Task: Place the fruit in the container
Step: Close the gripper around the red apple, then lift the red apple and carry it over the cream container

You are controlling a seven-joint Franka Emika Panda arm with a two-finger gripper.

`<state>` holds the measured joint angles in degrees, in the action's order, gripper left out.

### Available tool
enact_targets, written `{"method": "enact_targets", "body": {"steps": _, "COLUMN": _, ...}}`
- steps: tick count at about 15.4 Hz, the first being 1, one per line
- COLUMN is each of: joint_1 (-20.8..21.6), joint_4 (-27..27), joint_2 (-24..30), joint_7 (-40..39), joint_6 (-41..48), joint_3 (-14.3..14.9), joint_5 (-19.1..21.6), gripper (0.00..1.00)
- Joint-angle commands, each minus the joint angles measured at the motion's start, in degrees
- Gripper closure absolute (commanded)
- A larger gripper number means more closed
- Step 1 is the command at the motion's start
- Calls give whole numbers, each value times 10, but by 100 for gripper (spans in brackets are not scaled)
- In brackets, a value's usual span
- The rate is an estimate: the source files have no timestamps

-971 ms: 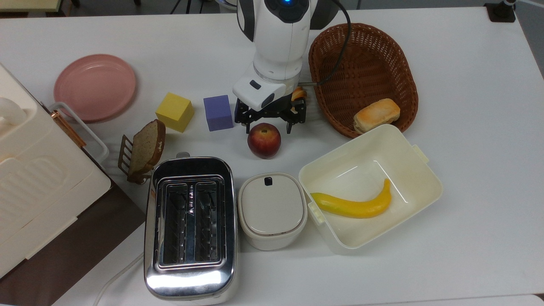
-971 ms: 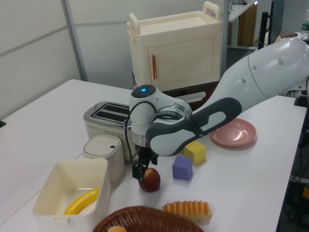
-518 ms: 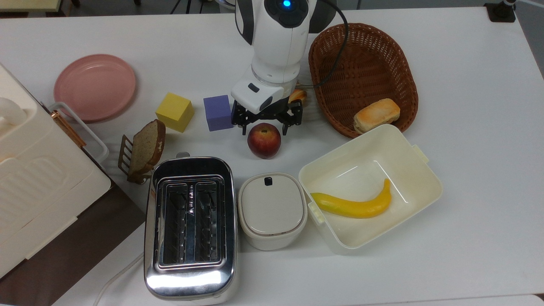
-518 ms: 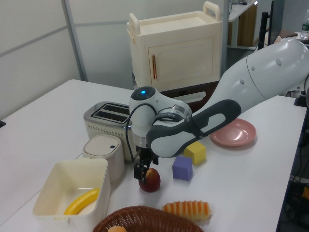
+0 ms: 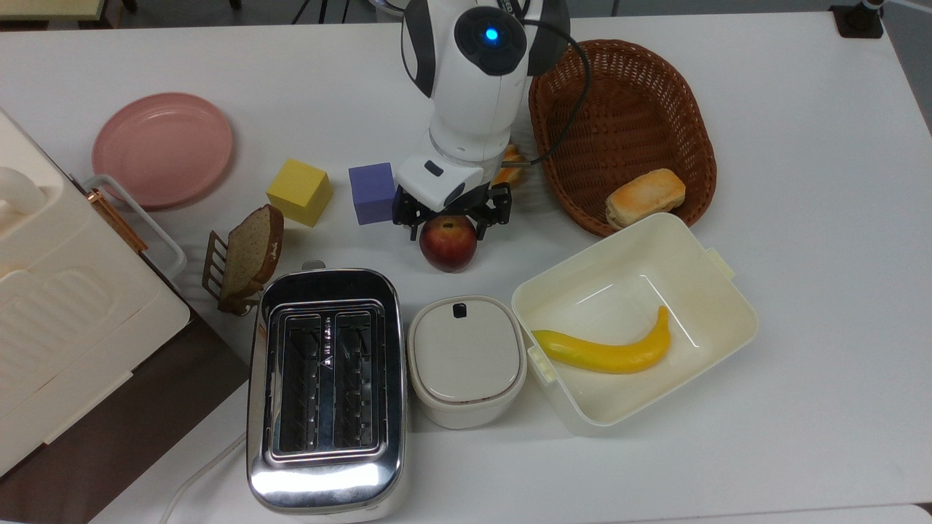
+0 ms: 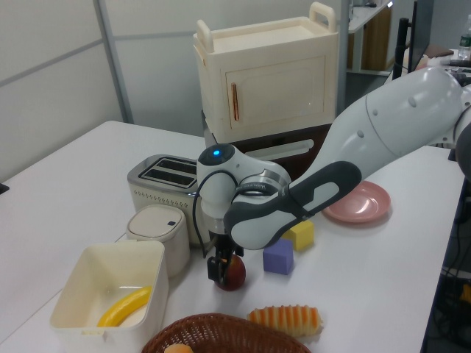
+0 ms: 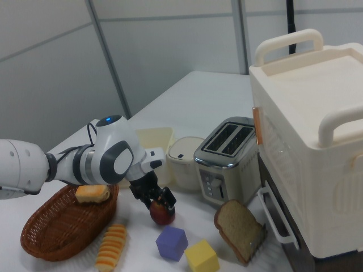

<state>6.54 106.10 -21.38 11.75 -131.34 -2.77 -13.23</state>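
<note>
Now, step: I judge this is the grasp step; nothing is lifted yet.
Gripper: my gripper (image 5: pixel 451 222) stands spread wide around the apple (image 5: pixel 448 246), one finger on each side of the apple's upper part in the top view. I cannot say if the pads already touch the skin.
Apple: it sits on the table (image 5: pixel 801 182), near the middle, just beyond the lidded pot (image 5: pixel 466 358) and to the top view's right of the purple cube (image 5: pixel 373 192). In the left view the gripper (image 6: pixel 221 265) covers the apple (image 6: pixel 234 273) partly.
Box: the box (image 5: pixel 717 291) lies to the top view's right of the pot, nearer to the camera than the apple, open, with a banana (image 5: pixel 608 351) already inside.
Next move: I think I must close the fingers on the apple, lift it above the box wall, and carry it toward the top view's lower right.
Care: the basket (image 5: pixel 626 131) is near this path, and the apple is round, so the grip should be centred.
</note>
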Motion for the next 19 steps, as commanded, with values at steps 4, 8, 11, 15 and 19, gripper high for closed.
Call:
{"method": "enact_targets", "body": {"steps": 4, "joint_1": 2, "joint_4": 7, "joint_2": -5, "joint_7": 15, "joint_6": -15, "joint_3": 1, "joint_5": -36, "gripper": 79}}
{"method": "enact_targets", "body": {"steps": 8, "joint_1": 1, "joint_4": 5, "joint_2": 6, "joint_7": 27, "joint_6": -15, "joint_3": 1, "joint_5": -36, "gripper": 79}}
{"method": "enact_targets", "body": {"steps": 11, "joint_1": -11, "joint_4": 5, "joint_2": 64, "joint_7": 46, "joint_6": -6, "joint_3": 0, "joint_5": -34, "gripper": 79}}
{"method": "enact_targets", "body": {"steps": 15, "joint_1": -4, "joint_4": 2, "joint_2": 133, "joint_7": 96, "joint_6": 27, "joint_3": -3, "joint_5": -32, "gripper": 79}}
{"method": "enact_targets", "body": {"steps": 19, "joint_1": 8, "joint_4": -26, "joint_2": 148, "joint_7": 101, "joint_6": 26, "joint_3": -10, "joint_5": -30, "gripper": 79}}
